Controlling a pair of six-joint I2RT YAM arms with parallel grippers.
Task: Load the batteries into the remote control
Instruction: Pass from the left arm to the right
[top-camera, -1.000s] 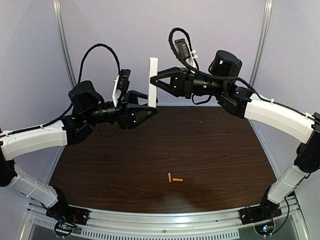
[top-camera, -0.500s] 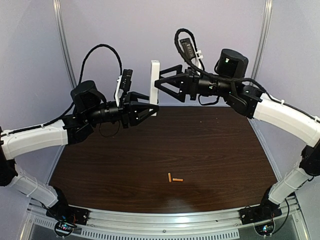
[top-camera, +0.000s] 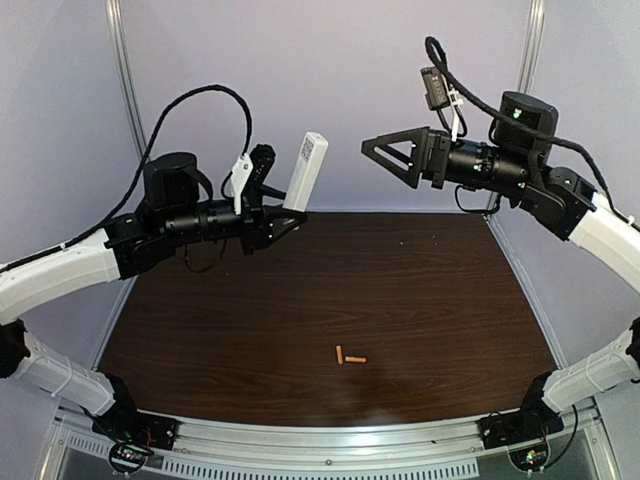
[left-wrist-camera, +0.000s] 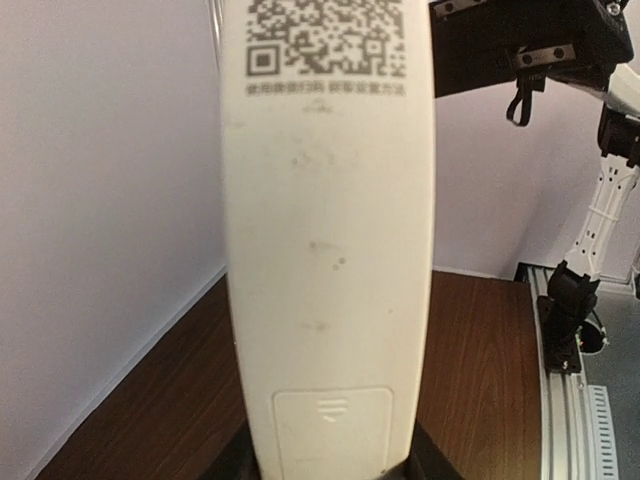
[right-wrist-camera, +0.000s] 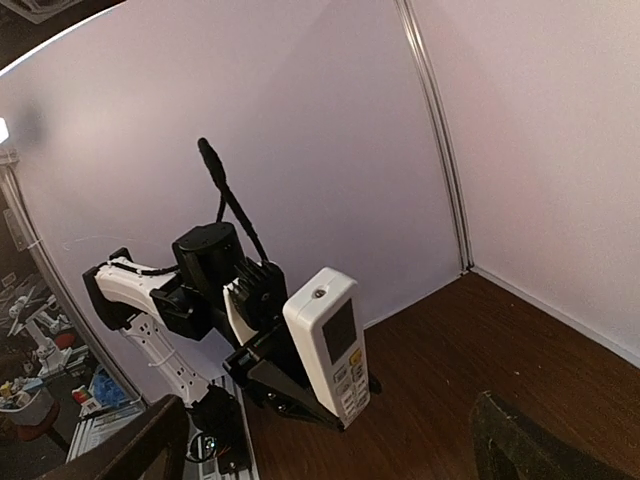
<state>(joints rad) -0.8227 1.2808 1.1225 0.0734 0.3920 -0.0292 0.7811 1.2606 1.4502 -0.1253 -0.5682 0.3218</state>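
The white remote control (top-camera: 306, 170) is held in the air over the back left of the table, tilted with its top to the right. My left gripper (top-camera: 286, 217) is shut on its lower end. In the left wrist view the remote control (left-wrist-camera: 330, 250) shows its back, with a QR code above and the closed battery cover (left-wrist-camera: 332, 425) near the fingers (left-wrist-camera: 425, 462). The right wrist view shows the remote control's (right-wrist-camera: 330, 345) screen and buttons. My right gripper (top-camera: 385, 160) hangs open and apart to the right, with nothing in it. Two orange batteries (top-camera: 348, 357) lie on the table (top-camera: 450, 300) near its front middle.
Pale walls close the back and sides, with metal posts (top-camera: 127, 80) in the corners. A metal rail (top-camera: 330, 450) runs along the front edge between the arm bases. The right arm's dark body (left-wrist-camera: 520, 40) shows at the top right of the left wrist view.
My right gripper has opened, let go of the remote control's top and drawn back to the right. The left gripper now holds the remote control alone and has tilted it.
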